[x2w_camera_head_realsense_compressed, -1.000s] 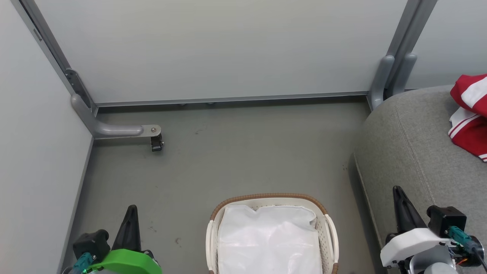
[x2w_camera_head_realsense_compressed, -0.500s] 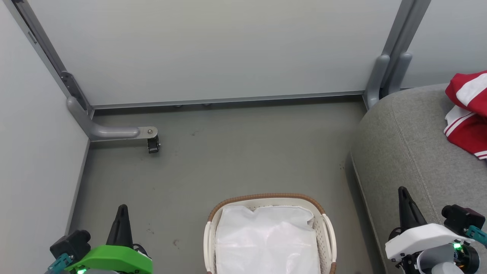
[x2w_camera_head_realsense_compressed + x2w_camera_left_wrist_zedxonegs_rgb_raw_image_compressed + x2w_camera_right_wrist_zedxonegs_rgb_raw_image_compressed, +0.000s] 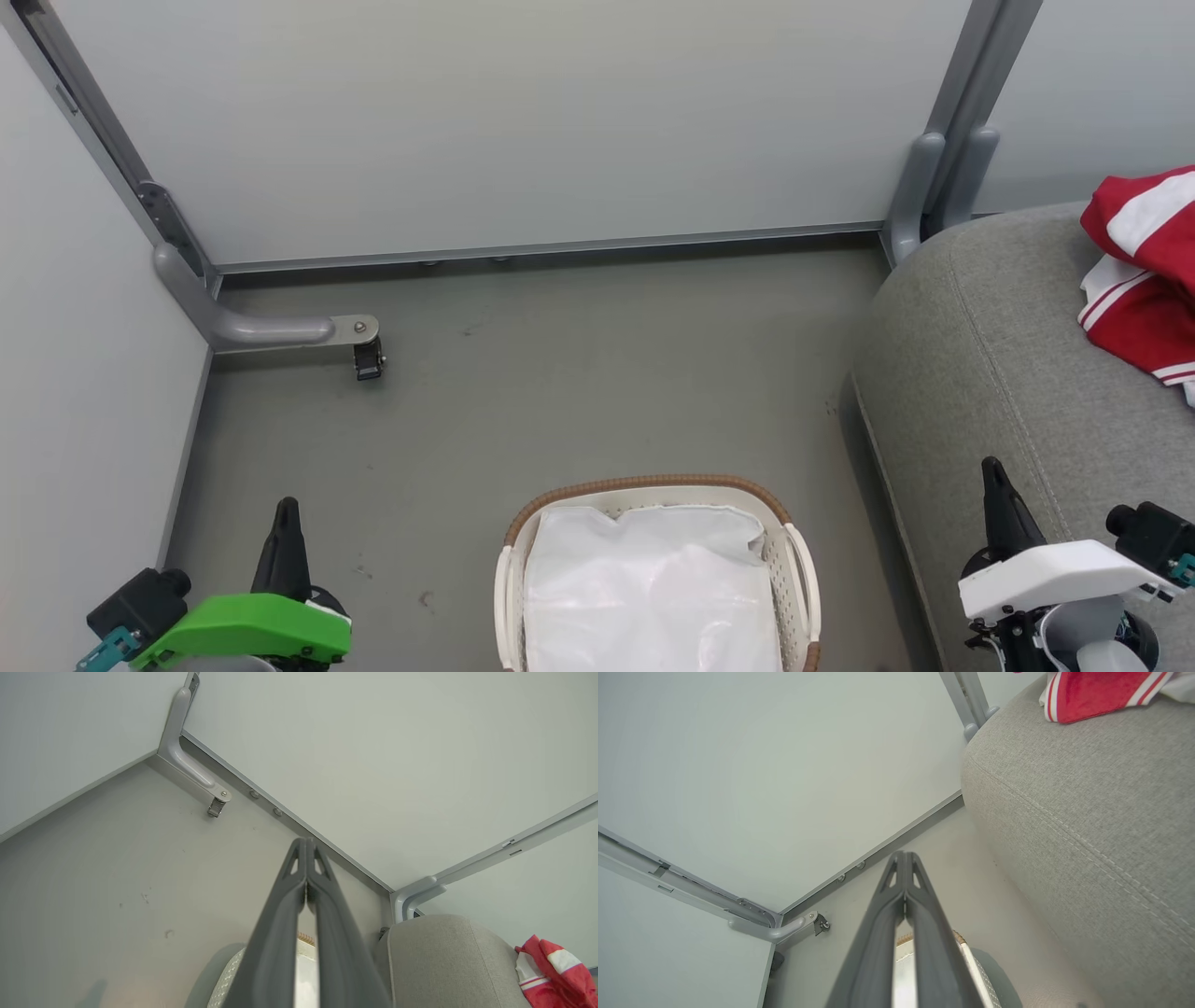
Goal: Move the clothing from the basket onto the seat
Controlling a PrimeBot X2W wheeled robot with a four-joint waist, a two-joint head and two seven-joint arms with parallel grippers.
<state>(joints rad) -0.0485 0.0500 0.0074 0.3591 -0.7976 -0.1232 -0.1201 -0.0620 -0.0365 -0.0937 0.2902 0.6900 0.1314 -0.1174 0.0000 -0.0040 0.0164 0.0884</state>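
The red clothing (image 3: 1144, 266) with white bands lies on the grey seat (image 3: 990, 364) at the right; it also appears as clothing (image 3: 553, 975) and clothing (image 3: 1097, 690) in the wrist views. The cream basket (image 3: 798, 551) with a brown rim stands on the floor at bottom centre, holding just its white liner (image 3: 649, 588). My left gripper (image 3: 285, 509) is shut and empty at the lower left, apart from the basket. My right gripper (image 3: 991, 467) is shut and empty over the seat's front edge. Both wrist views show fingers pressed together: left gripper (image 3: 306, 842), right gripper (image 3: 903, 855).
Pale partition walls (image 3: 523, 121) enclose the grey floor (image 3: 560, 373). A grey bracket foot with a small caster (image 3: 366, 357) juts out from the left corner. Grey posts (image 3: 938, 187) stand at the far corner beside the seat.
The whole head view has shifted slightly, so the camera moved. Both grippers keep about the same height in that view and stay shut. The clothing stays on the seat.
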